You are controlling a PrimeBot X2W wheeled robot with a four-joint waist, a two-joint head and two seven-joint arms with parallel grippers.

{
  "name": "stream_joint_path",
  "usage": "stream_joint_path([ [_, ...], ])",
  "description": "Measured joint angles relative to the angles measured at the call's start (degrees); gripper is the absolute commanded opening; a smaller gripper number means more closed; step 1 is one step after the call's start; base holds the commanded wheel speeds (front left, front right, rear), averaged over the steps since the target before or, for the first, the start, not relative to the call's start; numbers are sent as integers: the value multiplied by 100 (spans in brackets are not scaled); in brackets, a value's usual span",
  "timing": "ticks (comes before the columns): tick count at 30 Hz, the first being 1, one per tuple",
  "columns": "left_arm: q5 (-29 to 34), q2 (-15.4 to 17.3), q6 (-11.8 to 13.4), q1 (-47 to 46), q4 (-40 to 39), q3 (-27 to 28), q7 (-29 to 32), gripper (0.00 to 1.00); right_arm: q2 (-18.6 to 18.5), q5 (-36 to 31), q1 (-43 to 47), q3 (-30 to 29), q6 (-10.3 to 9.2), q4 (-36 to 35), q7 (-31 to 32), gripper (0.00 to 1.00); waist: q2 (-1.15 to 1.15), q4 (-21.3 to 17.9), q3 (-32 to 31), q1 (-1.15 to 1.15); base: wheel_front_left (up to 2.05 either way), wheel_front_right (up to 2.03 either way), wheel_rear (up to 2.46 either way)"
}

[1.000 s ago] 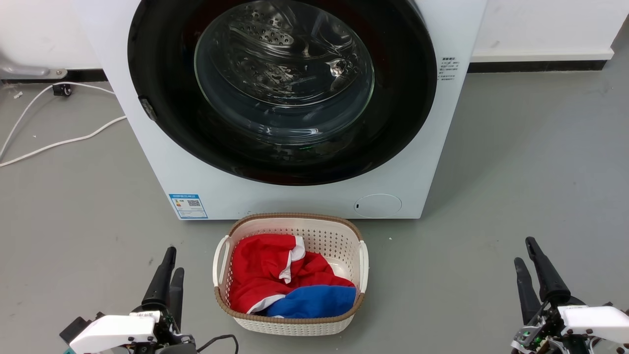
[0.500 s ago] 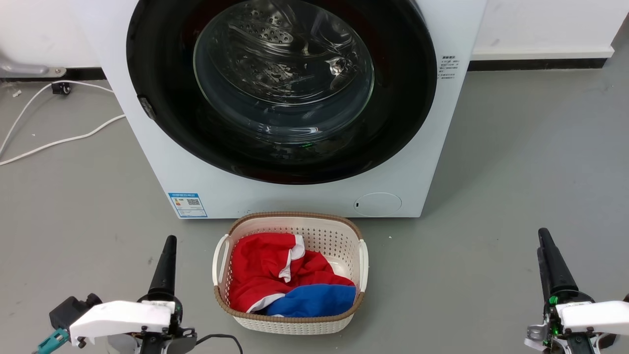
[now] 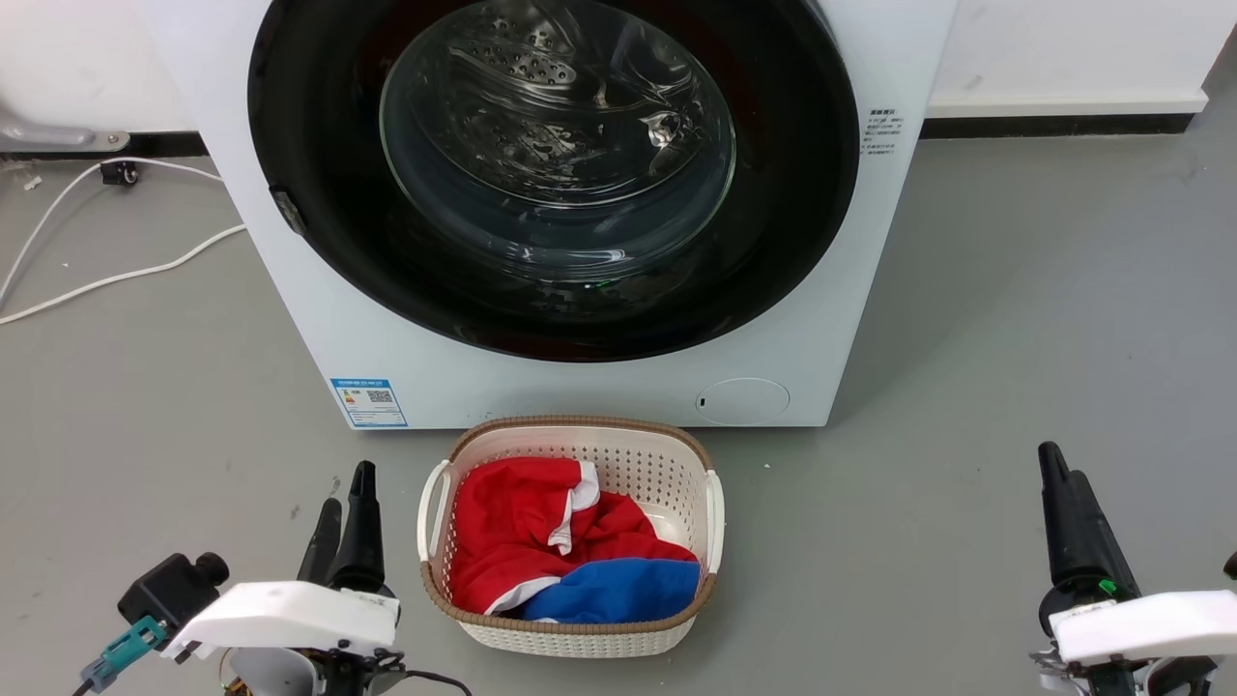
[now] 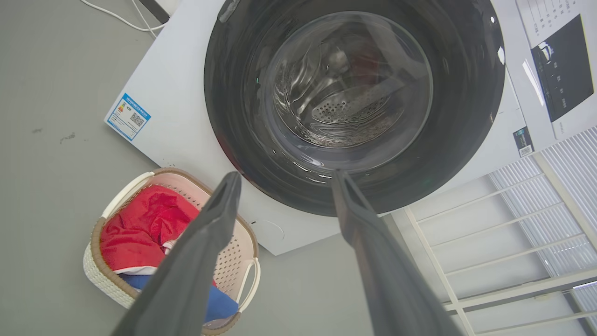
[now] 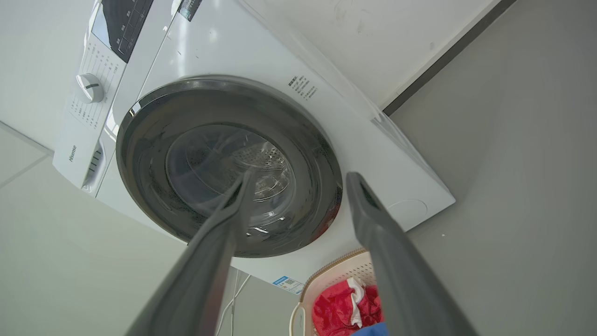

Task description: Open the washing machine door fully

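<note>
Find the washing machine door (image 3: 556,184) shut flat against the front of the white machine (image 3: 580,391), straight ahead of the head camera, clear centre facing out and showing the steel drum (image 3: 522,68) behind. Not yet begun on the opening, judging by that flush fit. Note the small grey catch (image 3: 288,213) on the door's left rim in the head view: probably the place to pull, with the hinge then likely on the far side, though hidden. See the left pincer (image 3: 348,485) low at the lower left, released, parted in its own wrist view and aimed up at the door's lower edge, grasping nothing. See the right pincer (image 3: 1051,459) low at the lower right, likewise released going by its wrist view, spread to either side of the glass, grasping nothing; turned edge-on to the head camera, hence looking like one finger there. Held well short of the machine on either side, likely to stay free of the laundry basket (image 3: 570,427) set on the floor (image 3: 1015,338) just before the machine, with red and blue clothes (image 3: 541,551) inside. Put there, presumably, for loading once open. Mind that basket under the door's swing: looks low enough to pass, but hard to tell. Next, as a judgement: raise the left pincer to the catch, hook behind the rim, pull outward in an arc.
</note>
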Motion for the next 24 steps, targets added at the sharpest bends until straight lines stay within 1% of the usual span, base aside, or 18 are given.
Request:
stream_joint_path([
  [3,286,25,77,19,-59,-90,-63,100,0,-369,64,33,0,-74,-56,100,0,2,-2,0,0,0,0],
  [12,967,131,197,45,-234,-313,-230,100,-1,-1266,176,94,0,-258,-229,100,0,1,0,0,0,0,0],
  [24,1864,225,347,130,-400,-555,-463,100,-1,-2128,342,99,0,-458,-460,100,0,6,3,0,0,0,0],
])
